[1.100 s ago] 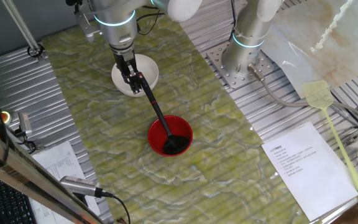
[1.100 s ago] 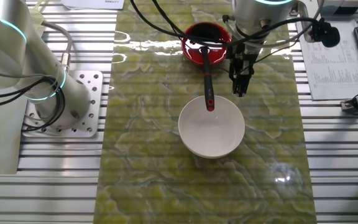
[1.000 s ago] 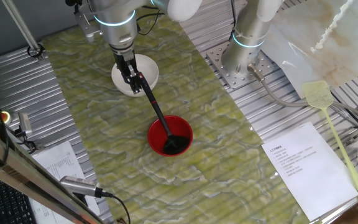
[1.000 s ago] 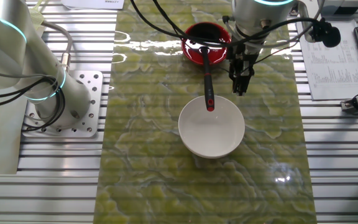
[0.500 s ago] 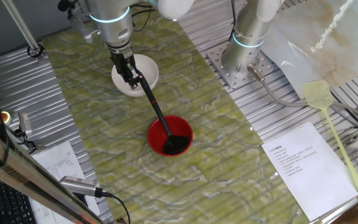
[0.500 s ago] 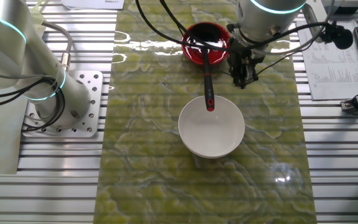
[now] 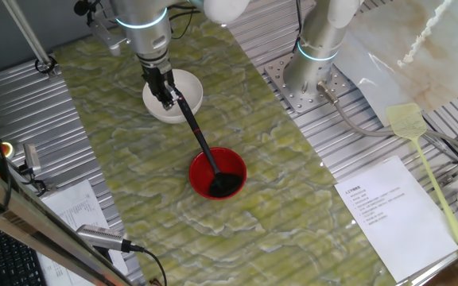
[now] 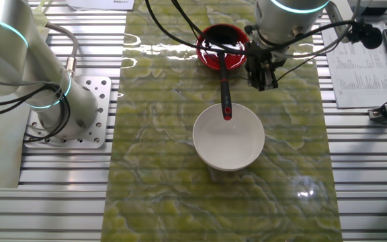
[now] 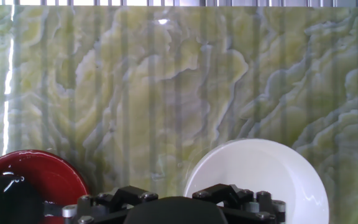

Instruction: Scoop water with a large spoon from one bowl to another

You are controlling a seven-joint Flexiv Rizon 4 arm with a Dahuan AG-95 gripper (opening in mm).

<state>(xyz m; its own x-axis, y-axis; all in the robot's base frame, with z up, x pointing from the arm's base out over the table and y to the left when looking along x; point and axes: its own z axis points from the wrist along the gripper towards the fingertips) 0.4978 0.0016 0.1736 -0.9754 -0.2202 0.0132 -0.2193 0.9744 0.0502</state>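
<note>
The black large spoon (image 7: 201,143) lies with its scoop in the red bowl (image 7: 196,176) and its handle end resting over the rim of the white bowl (image 7: 191,86). In the other fixed view the spoon's handle (image 8: 224,81) runs from the red bowl (image 8: 204,52) to the white bowl (image 8: 237,148). My gripper (image 8: 263,83) hangs above the table just right of the handle, apart from it, jaws slightly open and empty. It also shows in both fixed views (image 7: 165,102). Water shows as a faint sheen in the red bowl (image 9: 42,167). The white bowl (image 9: 253,177) looks empty.
A second robot arm's base (image 7: 316,63) stands on the metal plate beside the green mat. A yellow fly swatter (image 7: 428,167) and a printed sheet (image 7: 384,202) lie off the mat to the right. Cables hang near my arm (image 8: 180,20).
My gripper has risen and drawn back from the table beside the spoon handle. The spoon and both bowls have not moved.
</note>
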